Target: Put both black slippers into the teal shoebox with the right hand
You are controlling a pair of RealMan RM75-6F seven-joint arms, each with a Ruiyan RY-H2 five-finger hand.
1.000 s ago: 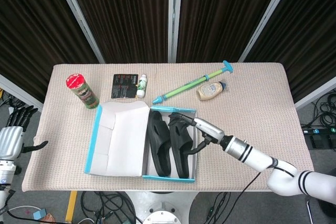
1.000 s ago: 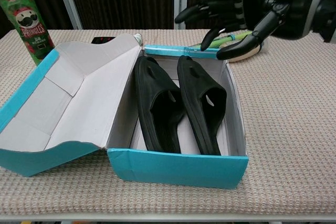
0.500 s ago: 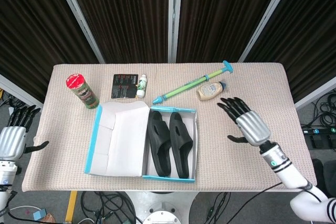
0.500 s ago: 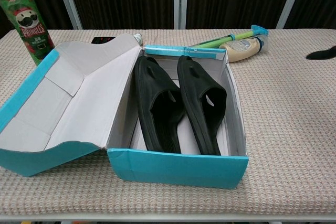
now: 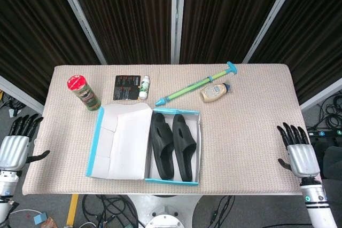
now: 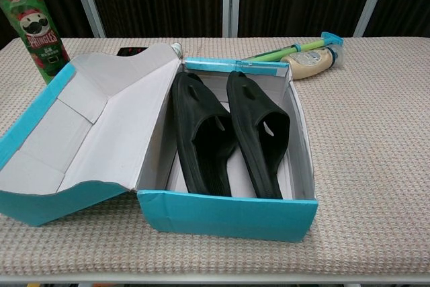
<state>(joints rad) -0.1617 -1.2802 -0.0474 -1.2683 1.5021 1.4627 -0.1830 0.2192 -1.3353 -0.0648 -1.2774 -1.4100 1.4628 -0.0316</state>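
The right robot hand [image 5: 300,156] has pulled clear away from the box since a moment ago, and now it hangs just inside the tabletop's [image 5: 256,121] right edge, fingers spread, holding nothing. On that tabletop the teal shoebox [image 5: 199,148] sits lid flung open to the left, and both black slippers [image 5: 172,145] lie inside it side by side, touching, long axes running front to back. They lie well to the left of the right robot hand, with bare cloth between. The left robot hand [image 5: 13,148] waits off the left edge, open too, about as far from the box. By the look of it, the job is done. Behind the box lie a green pump [image 5: 197,84], a chip can [image 5: 83,93] and a small squeeze bottle [image 5: 214,92].
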